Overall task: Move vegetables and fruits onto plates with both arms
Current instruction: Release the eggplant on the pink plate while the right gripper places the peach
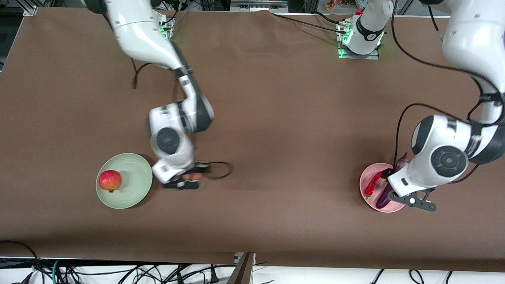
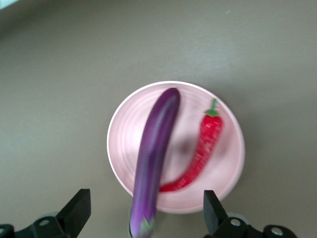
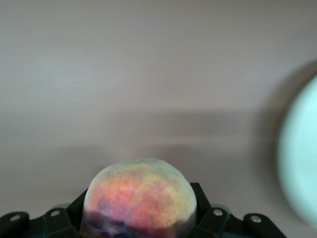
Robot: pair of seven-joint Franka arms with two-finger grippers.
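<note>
The pale green plate [image 1: 136, 177] holds the red-yellow fruit [image 1: 110, 180]. My right gripper [image 1: 188, 180] is shut on the peach [image 3: 141, 193] and holds it over the bare table beside the green plate, whose rim shows in the right wrist view [image 3: 299, 173]. The pale pink plate [image 1: 365, 193] holds the red chili [image 1: 373, 184] and the purple eggplant [image 1: 384, 196]. In the left wrist view the eggplant [image 2: 156, 148] lies across the pink plate [image 2: 124, 134] with its stem end over the rim, beside the chili [image 2: 203, 151]. My left gripper [image 2: 147, 215] is open above them, holding nothing.
A brown cloth [image 1: 284, 130] covers the whole table. A black cable [image 1: 221, 169] loops by the right wrist. Cables hang below the table edge nearest the front camera.
</note>
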